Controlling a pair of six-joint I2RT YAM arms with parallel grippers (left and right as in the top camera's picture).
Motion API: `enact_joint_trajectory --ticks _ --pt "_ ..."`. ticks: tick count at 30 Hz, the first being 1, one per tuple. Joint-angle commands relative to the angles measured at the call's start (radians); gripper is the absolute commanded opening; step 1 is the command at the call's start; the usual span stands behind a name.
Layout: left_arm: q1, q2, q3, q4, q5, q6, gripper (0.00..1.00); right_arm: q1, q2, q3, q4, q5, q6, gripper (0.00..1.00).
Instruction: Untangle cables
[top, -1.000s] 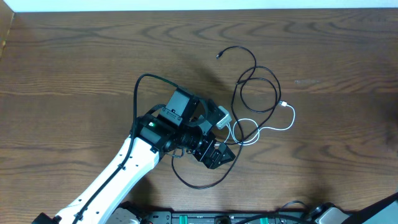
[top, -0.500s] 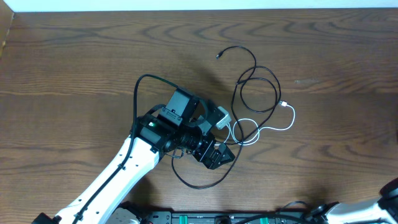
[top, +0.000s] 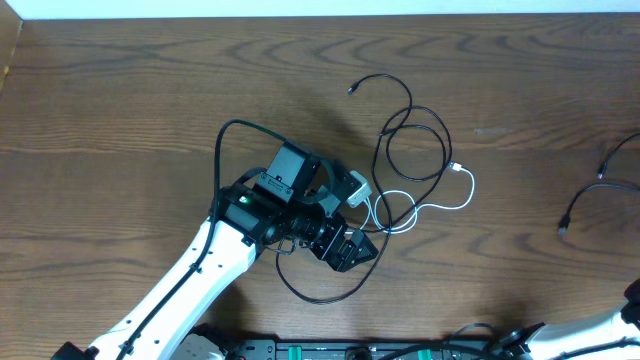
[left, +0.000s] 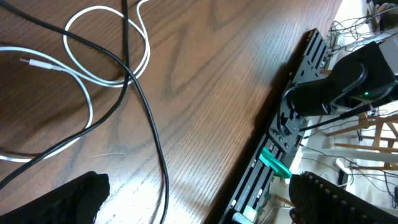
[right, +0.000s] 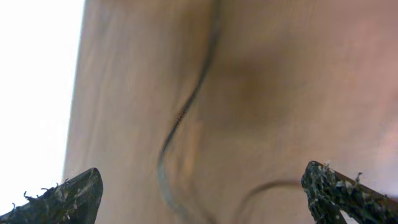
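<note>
Near the table's middle, a thin black cable (top: 446, 146) loops over a white cable (top: 471, 190) with a small plug. Another black cable (top: 578, 198) lies apart at the right edge. My left gripper (top: 364, 218) hovers open at the left side of the tangle. In the left wrist view the left gripper (left: 199, 200) is spread wide, with a black cable (left: 153, 143) running between its fingers and the white cable (left: 91, 112) lying beyond. My right gripper (right: 202, 198) is open above a blurred black cable (right: 186, 111), holding nothing.
A black cord loop (top: 320, 298) curves out from under the left arm toward the front edge. A black equipment rail (left: 280, 140) runs along the table's front edge. The right arm's white link (top: 600, 330) shows at the bottom right corner.
A black cable now lies at the table's right edge where none showed before. The right arm has shifted at the bottom right corner. The left arm and the tangle have not moved.
</note>
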Motion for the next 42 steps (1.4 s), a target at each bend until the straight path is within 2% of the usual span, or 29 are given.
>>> enact_joint_trajectory --ticks 1,6,8,12,19,24,27,30,34,37,38,41,42 --pt "-0.002 0.000 0.007 0.008 -0.006 -0.001 0.98 0.045 -0.043 0.024 -0.013 -0.221 -0.059 0.99" --pt "-0.002 0.000 0.007 0.033 -0.014 -0.002 0.98 0.161 -0.054 0.023 -0.204 -0.207 -0.200 0.99" --pt "-0.002 0.000 0.007 0.034 -0.074 -0.016 0.98 0.216 -0.054 0.023 -0.262 -0.167 -0.230 0.99" --pt "0.000 0.000 0.007 0.035 -0.249 -0.139 0.98 0.380 -0.054 0.023 -0.341 -0.154 -0.370 0.99" --pt "0.066 0.000 0.007 0.036 -0.282 -0.315 0.98 0.710 -0.054 0.023 -0.432 -0.134 -0.714 0.99" --pt "0.215 0.000 0.007 0.041 -0.334 -0.436 0.98 0.910 -0.054 0.023 -0.497 0.050 -0.737 0.99" --pt "0.284 0.000 0.007 0.014 -0.333 -0.428 0.98 0.995 -0.054 0.023 -0.548 0.086 -0.763 0.99" --pt "0.298 0.000 0.007 -0.031 -0.315 -0.341 0.98 1.047 -0.054 0.023 -0.599 0.084 -0.760 0.99" --pt "0.297 0.000 0.007 -0.066 -0.320 -0.273 0.98 1.125 -0.054 0.018 -0.648 0.084 -0.632 0.99" --pt "0.297 0.000 0.007 -0.068 -0.320 -0.273 0.98 1.187 -0.054 0.011 -0.682 0.102 -0.444 0.99" --pt "0.297 0.000 0.007 -0.069 -0.320 -0.273 0.98 1.199 -0.054 0.010 -0.696 0.121 -0.360 0.97" --pt "0.297 0.000 0.007 -0.068 -0.320 -0.272 0.98 1.255 -0.054 0.002 -0.750 0.106 0.043 0.99" --pt "0.297 0.000 0.007 -0.068 -0.320 -0.272 0.98 1.272 -0.054 0.000 -0.750 0.096 0.101 0.99"
